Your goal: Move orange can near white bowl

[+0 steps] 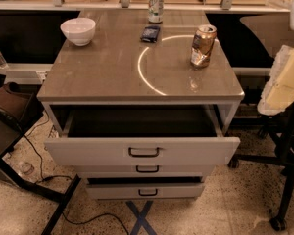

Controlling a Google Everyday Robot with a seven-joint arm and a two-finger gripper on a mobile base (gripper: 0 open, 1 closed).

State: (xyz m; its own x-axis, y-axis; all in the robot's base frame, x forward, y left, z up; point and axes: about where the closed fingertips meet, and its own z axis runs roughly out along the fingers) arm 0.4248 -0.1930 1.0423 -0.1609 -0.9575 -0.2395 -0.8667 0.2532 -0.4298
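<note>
1. Desks: one desk point(103, 72), which carries the loose items.
2. Cans: two, one orange can point(203, 45) and one white-and-green can point(156, 6).
3. Bowls: one white bowl point(78, 31).
4. Small flat items: one dark packet point(150, 34).
5. Drawers: three, namely the top drawer point(186, 153), the middle drawer point(186, 170) and the bottom drawer point(186, 191).
6. Drawer handles: three, one on each front.
7. Floor marks: one blue tape cross point(141, 220).
8. The hand lies at the right edge of the camera view and is empty, so it adds nothing to the count.
</note>
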